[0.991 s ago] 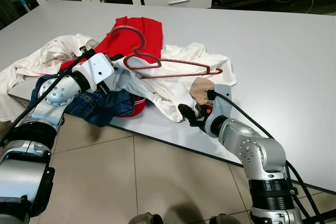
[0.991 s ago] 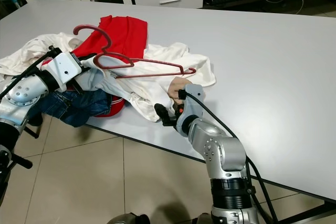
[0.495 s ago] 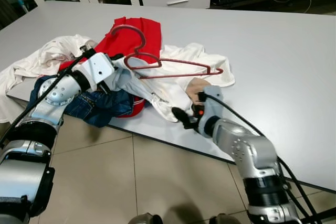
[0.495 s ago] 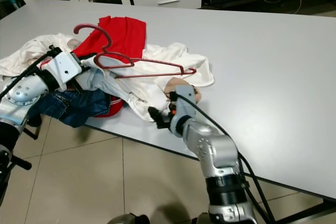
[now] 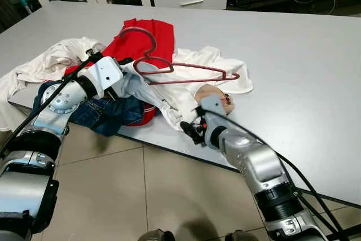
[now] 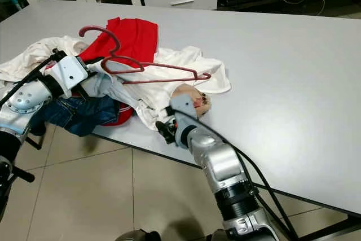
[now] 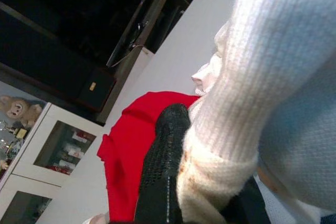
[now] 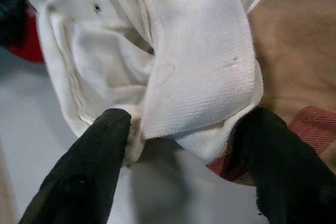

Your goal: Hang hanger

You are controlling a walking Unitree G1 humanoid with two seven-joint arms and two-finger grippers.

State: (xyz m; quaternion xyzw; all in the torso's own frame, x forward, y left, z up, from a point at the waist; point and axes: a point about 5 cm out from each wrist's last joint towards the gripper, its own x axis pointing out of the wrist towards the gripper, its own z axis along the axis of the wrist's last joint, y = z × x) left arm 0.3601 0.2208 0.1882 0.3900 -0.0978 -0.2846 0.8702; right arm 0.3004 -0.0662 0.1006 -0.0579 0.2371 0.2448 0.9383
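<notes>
Hanger [image 5: 180, 70] unmoved on clothes; right hand [image 5: 190, 130] now nearer white garment [image 8: 184, 66].

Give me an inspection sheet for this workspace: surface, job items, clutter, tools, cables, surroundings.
Surface: grey table, bare on its right half; tiled floor below.
Job's things: red hanger lying on the clothes pile, hook toward the red garment.
Clutter: white garment, jeans hanging over the table edge, a beige piece with plaid trim.
Grippers: left tool shut on a ribbed white cuff; right tool open, its fingers either side of a white garment fold at the table edge.
Cables: black leads along both arms; loose wires on the far shelving.
Surroundings: white glass-door cabinets, a drawer unit, dark shelving.
</notes>
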